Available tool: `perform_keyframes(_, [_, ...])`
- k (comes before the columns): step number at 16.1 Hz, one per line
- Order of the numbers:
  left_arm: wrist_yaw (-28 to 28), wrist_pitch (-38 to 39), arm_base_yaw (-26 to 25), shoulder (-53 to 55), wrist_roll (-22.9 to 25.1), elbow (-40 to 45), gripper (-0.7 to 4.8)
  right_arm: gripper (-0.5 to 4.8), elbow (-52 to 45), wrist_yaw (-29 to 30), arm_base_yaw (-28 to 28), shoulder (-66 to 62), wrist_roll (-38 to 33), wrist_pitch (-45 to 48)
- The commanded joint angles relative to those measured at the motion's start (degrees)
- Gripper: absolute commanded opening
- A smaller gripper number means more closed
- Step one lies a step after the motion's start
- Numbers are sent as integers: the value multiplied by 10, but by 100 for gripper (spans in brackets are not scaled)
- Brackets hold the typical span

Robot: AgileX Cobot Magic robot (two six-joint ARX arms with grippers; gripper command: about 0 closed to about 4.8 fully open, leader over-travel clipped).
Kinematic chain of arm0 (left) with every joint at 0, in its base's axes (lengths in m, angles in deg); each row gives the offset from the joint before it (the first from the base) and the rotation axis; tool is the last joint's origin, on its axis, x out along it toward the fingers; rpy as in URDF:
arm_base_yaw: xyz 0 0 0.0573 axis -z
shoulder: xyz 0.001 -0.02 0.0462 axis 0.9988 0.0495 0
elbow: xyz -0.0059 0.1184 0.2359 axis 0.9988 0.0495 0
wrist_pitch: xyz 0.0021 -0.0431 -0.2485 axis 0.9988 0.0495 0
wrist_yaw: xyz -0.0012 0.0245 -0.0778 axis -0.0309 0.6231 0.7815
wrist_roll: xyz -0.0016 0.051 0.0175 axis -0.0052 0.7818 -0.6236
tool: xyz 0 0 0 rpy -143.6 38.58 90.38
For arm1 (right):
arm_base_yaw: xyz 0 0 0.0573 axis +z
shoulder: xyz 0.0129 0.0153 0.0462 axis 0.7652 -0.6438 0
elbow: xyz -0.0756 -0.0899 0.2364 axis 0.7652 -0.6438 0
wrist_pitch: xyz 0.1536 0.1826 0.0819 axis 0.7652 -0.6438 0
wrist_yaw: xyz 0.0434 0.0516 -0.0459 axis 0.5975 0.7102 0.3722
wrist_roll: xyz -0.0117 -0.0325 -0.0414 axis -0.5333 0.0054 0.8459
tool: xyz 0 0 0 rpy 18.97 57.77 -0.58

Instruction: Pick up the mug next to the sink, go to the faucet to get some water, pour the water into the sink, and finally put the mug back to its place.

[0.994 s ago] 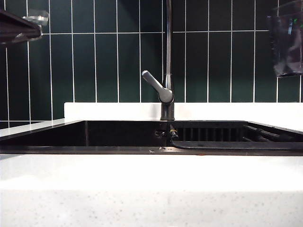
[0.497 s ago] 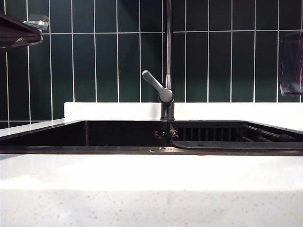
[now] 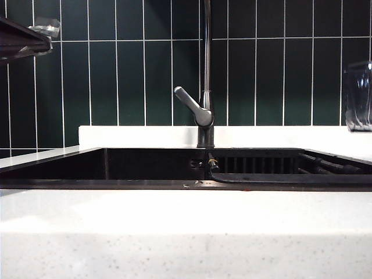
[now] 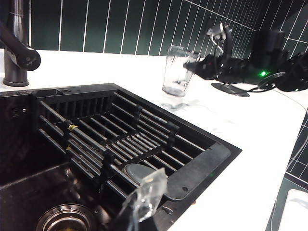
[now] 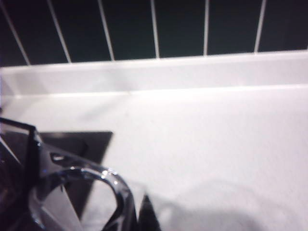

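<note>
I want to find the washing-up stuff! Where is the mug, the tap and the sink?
mug (image 4: 177, 72): left wrist view, middle of its clear wall.
faucet (image 3: 206, 58): exterior view, on the thin shiny pipe.
sink (image 3: 145, 185): exterior view, on its dark front rim.

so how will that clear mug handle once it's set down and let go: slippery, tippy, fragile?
The mug, held by the right hand over the white counter, looks rigid and thin-walled, so probably fragile. Its smooth glossy wall likely slips easily. Tall and narrow-based, it may tip if nudged. The left hand is over the sink.
</note>
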Motion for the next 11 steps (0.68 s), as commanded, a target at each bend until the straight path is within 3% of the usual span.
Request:
perform_keyframes(1, [3, -3, 1, 0, -1, -1, -5, -5, 4, -3, -3, -23, 2, 30])
perform_keyframes(11, [3, 12, 1, 0, 0, -1, -5, -5, 4, 27, -26, -68, 15, 68])
